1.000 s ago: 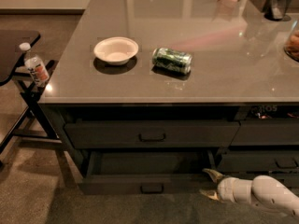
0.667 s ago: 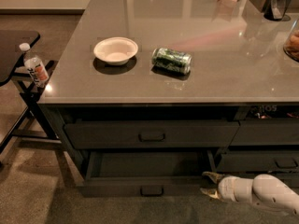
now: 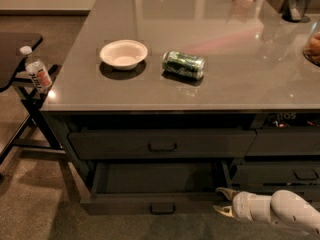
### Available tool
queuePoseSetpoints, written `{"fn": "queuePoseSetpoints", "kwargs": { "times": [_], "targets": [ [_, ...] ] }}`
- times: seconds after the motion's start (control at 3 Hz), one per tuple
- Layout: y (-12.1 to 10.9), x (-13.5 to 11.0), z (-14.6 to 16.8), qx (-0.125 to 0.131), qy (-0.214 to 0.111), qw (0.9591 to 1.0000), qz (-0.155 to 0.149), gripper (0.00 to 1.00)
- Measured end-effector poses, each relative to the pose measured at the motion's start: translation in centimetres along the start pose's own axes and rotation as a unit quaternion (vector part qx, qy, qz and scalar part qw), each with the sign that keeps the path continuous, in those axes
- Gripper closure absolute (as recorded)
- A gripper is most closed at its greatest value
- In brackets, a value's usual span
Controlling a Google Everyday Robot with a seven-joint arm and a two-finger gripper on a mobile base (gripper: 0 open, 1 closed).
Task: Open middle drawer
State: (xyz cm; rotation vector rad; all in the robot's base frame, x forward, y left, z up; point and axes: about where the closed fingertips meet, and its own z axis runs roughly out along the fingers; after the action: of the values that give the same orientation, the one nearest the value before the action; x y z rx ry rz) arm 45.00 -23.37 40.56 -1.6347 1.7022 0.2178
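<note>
The middle drawer (image 3: 160,179) stands open below the desk (image 3: 225,79), its plain dark inside showing, its black loop handle (image 3: 162,208) at the centre of the front. The pincer (image 3: 223,202) sits low at the right, just beside the right end of that front, fingers spread and grasping nothing. On the desk, a white bowl (image 3: 123,54) lies near a green can (image 3: 183,64) tipped on its side.

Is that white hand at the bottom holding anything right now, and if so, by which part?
Nothing, as far as it shows. The hand sits low by the right end of the pulled-out drawer, its fingers spread apart and well away from the drawer's handle.
</note>
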Motion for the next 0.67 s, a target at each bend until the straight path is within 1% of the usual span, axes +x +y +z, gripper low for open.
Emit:
{"fn": "queuePoseSetpoints", "kwargs": {
  "times": [0.33,0.67],
  "targets": [
    [0.00,0.00,0.00,0.000,0.000,1.0000,0.000,0.83],
    [0.00,0.00,0.00,0.000,0.000,1.0000,0.000,0.60]
  ]
}}
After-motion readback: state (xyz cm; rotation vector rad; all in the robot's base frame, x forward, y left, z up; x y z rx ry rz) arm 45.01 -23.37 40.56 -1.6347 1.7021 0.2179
